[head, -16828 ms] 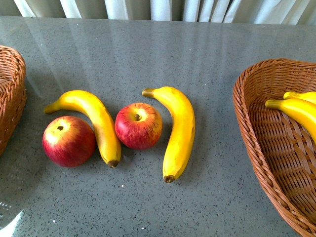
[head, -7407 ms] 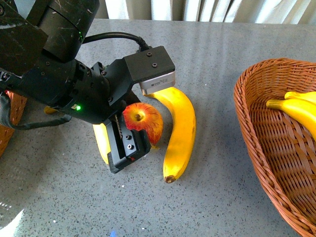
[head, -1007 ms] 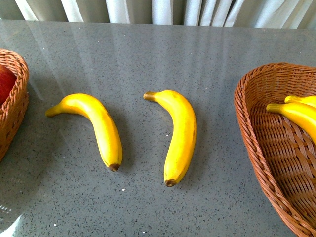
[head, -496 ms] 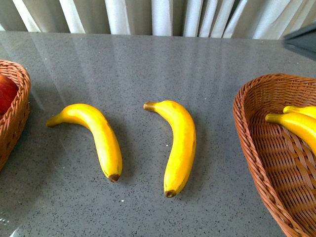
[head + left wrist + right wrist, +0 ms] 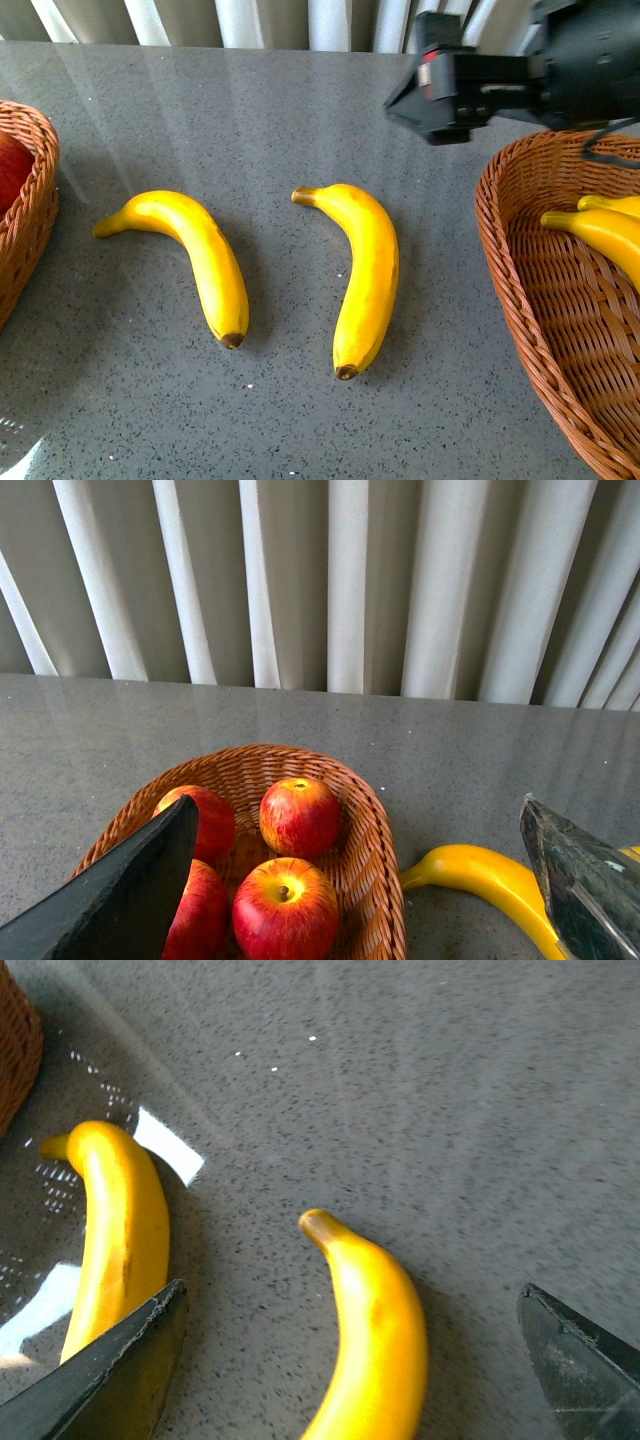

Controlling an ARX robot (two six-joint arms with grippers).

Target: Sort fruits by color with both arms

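Observation:
Two yellow bananas lie on the grey table: the left banana [image 5: 195, 262] and the right banana [image 5: 368, 275]. My right gripper [image 5: 420, 100] is a black boxy part at the top right of the front view, above and behind the right banana. In the right wrist view it [image 5: 352, 1288] is open and empty, its jaws either side of the right banana [image 5: 375, 1340], with the left banana [image 5: 115, 1230] beside it. My left gripper [image 5: 358, 805] is open and empty over the left basket [image 5: 370, 880], which holds several red apples [image 5: 300, 815]. It does not show in the front view.
The left wicker basket [image 5: 30, 225] stands at the table's left edge with a red apple [image 5: 8, 170] showing. The right wicker basket [image 5: 520, 300] holds two bananas [image 5: 600, 230]. Curtains hang behind the table. The left banana also shows in the left wrist view [image 5: 490, 880].
The black right gripper has come into the front view at the top right. Both apples had left the table by a second ago. The two bananas lie as before.

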